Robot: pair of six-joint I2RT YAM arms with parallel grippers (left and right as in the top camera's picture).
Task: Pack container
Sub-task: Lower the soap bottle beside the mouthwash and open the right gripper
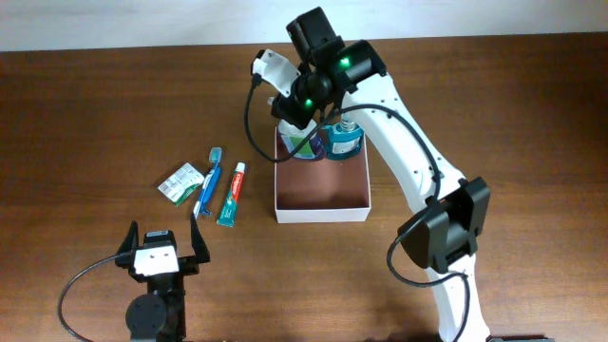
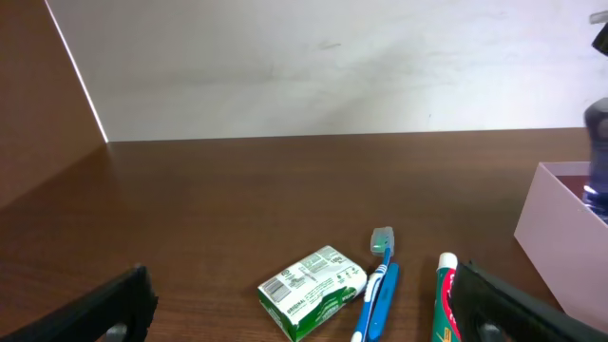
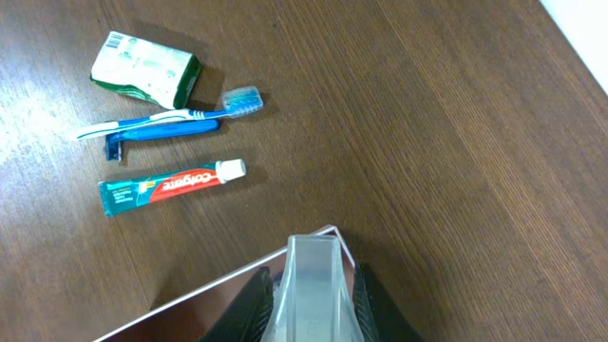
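The container (image 1: pixel 323 216) is a shallow white-walled box with a reddish-brown floor at mid-table; its rim shows in the right wrist view (image 3: pixel 190 296) and its wall in the left wrist view (image 2: pixel 551 218). My right gripper (image 1: pixel 300 112) (image 3: pixel 315 309) is shut on a clear-capped bottle (image 3: pixel 313 266) with a purple and green body (image 1: pixel 302 142), held upright in the container's back left corner. A teal bottle (image 1: pixel 344 142) stands beside it in the box. My left gripper (image 1: pixel 161 249) (image 2: pixel 309 323) is open and empty near the front left.
Left of the container lie a green and white soap box (image 1: pixel 180 182) (image 2: pixel 313 290) (image 3: pixel 144 68), a blue toothbrush (image 1: pixel 211 176) (image 2: pixel 378 275) (image 3: pixel 171 119) with a blue razor against it, and a toothpaste tube (image 1: pixel 232 194) (image 3: pixel 171 186) (image 2: pixel 445 304).
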